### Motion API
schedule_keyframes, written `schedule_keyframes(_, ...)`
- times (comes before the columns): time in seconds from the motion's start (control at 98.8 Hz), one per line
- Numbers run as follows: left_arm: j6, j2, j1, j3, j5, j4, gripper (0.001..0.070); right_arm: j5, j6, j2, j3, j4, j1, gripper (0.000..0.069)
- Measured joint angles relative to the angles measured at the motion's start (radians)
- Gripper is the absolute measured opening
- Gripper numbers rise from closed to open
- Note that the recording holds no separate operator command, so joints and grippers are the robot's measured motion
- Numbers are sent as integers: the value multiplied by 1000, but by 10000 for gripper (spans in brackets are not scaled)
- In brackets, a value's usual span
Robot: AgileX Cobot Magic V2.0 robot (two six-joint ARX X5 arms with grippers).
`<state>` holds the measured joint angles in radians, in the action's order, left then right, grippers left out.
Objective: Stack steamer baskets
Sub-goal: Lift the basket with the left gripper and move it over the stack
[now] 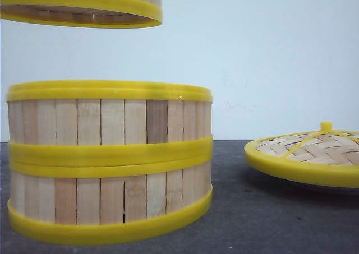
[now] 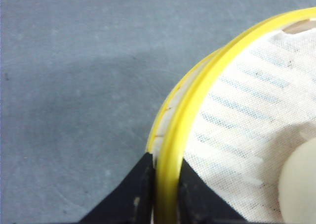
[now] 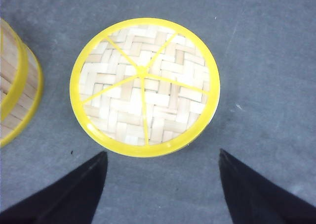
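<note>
Above the two-basket stack (image 1: pixel 109 158) at near left, third basket (image 1: pixel 84 7) hangs pinched at rim by left gripper (image 2: pixel 165 184), offset slightly left; right gripper (image 3: pixel 163 184) spread wide over lid (image 3: pixel 144 85)

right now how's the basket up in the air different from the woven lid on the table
The raised basket hangs above the two-basket stack, its rim pinched by the left gripper; the lid rests on the table, untouched, in front of the open right gripper. The basket's wall is vertical slats; the lid is a woven dome with ribs and a knob. Both are round with yellow rims.
</note>
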<state>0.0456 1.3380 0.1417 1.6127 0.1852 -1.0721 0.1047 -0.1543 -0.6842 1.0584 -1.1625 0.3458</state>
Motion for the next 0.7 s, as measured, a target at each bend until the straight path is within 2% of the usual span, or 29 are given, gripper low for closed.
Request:
schedule_keyframes(0.375, -8, -82, 150, -219, -4, 83, 28, 0, 0, -1, 0, 0, 0, 440)
schedule_keyframes(0.547, -13, -72, 188, -291, -6, 153, 28, 0, 0, -1, 0, 0, 0, 440)
schedule_keyframes(0.699, -23, -48, 192, -307, -6, 195, 28, 0, 0, -1, 0, 0, 0, 440)
